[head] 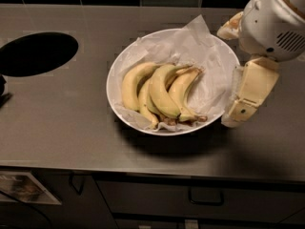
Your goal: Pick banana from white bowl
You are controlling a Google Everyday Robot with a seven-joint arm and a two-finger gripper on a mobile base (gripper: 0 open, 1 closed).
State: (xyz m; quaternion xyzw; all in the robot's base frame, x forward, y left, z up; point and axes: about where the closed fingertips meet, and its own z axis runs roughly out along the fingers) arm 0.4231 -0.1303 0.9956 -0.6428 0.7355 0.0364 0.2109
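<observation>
The white bowl (111,80) sits in the middle of the grey counter, lined with crumpled white paper (193,37). A bunch of several yellow bananas (159,93) lies in it, stems toward the bowl's front. My gripper (230,75) is at the bowl's right rim, above it, with its cream fingers (250,89) spread apart and nothing between them. One finger is at the bowl's front right, the other at its back right. The gripper does not touch the bananas.
A black oval hole (35,54) is cut into the counter at the left. A dark object (3,93) pokes in at the left edge. Dark tiles run along the back. Drawers with handles (206,197) lie below the counter's front edge.
</observation>
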